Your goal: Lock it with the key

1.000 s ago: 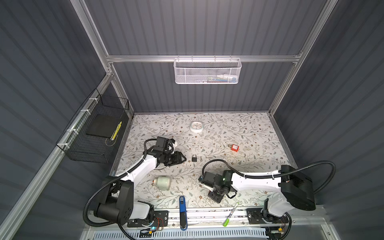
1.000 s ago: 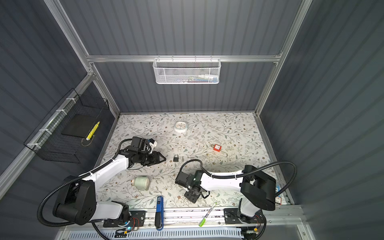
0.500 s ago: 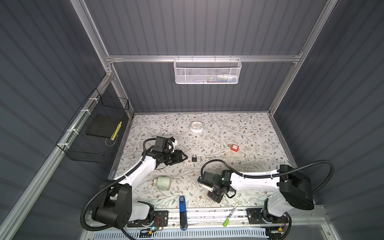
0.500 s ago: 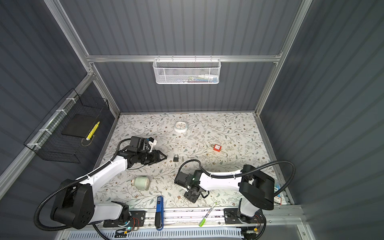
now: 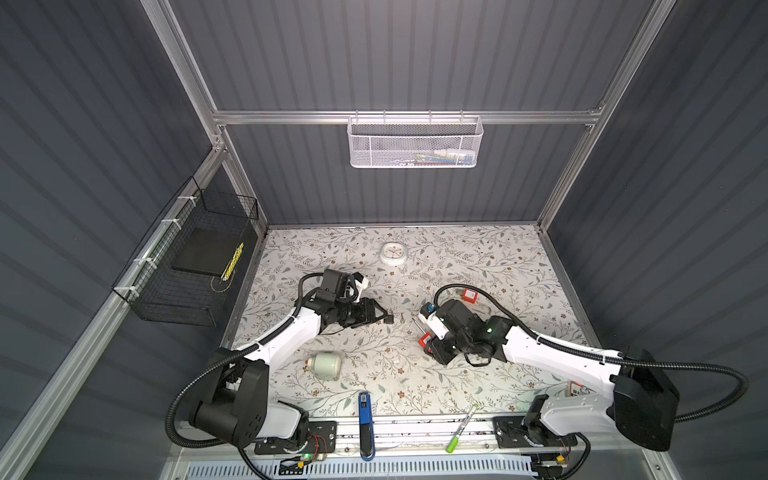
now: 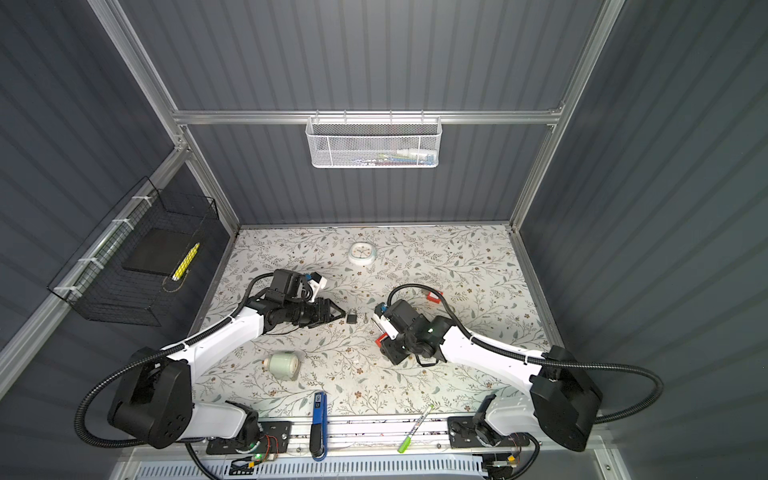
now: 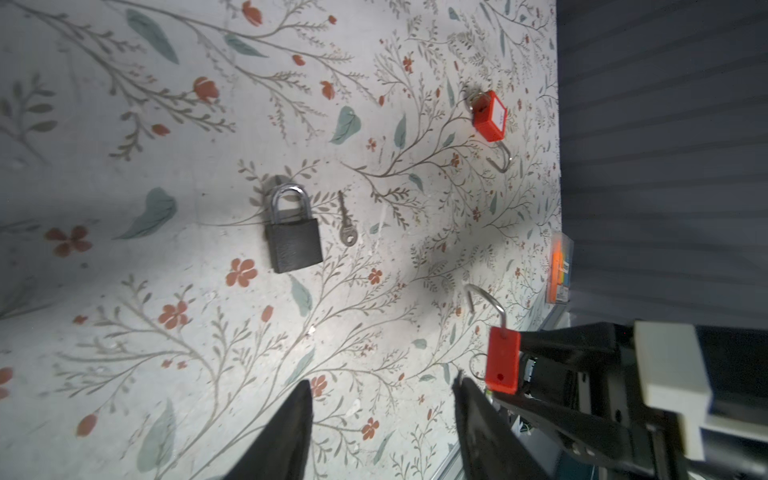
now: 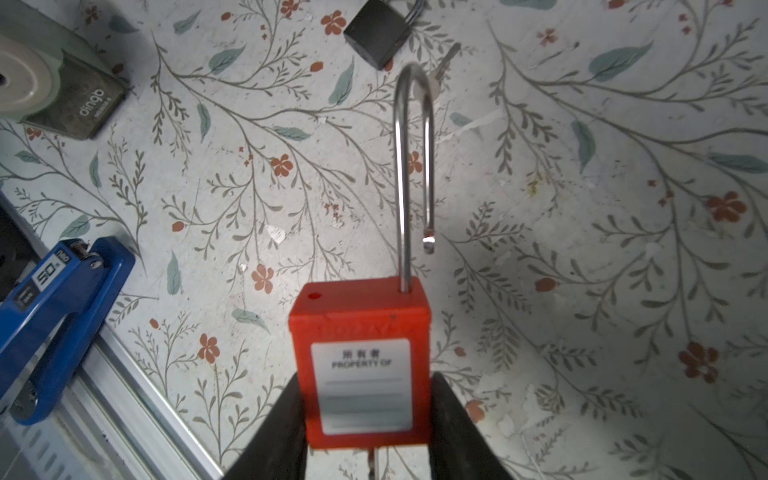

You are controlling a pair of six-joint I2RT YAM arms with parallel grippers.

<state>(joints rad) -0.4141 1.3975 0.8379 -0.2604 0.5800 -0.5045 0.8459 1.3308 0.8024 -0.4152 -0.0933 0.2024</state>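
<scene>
Far left on the wall: black wire basket [image 5: 183, 266] with a dark flat slab inside. Then the left fingers [image 7: 291, 432], low over the bench [image 5: 490, 257], spread apart with nothing between them. Their tips point right at the grey padlock [image 5: 389, 321] and sit just short of it; the top views don't show whether they touch. Nearer and to the left, a green pencil sharpener sits on the bench. A blue stapler [image 5: 365, 419] straddles the near bench edge and the rail. The grey padlock lies flat mid-bench, shackle shut. The key [image 5: 403, 319] lies loose just right of it, close but apart. Far centre: white round clock [image 5: 392, 253], and above it a white mesh basket [image 5: 415, 143] hung on the back rail. Right of centre, the right fingers [image 8: 274, 440] clamp the red padlock [image 8: 359, 365] by the sides of its body, label toward the wrist camera. It looks clear of the bench. Its long shackle is open, one leg in the body and the free end out of its hole, aimed toward the grey padlock and key. Something thin hangs under the body; can't make it out. The second red padlock [image 5: 469, 295] lies farther back and right, shackle open. A green marker [image 5: 461, 428] rests on the near rail.
</scene>
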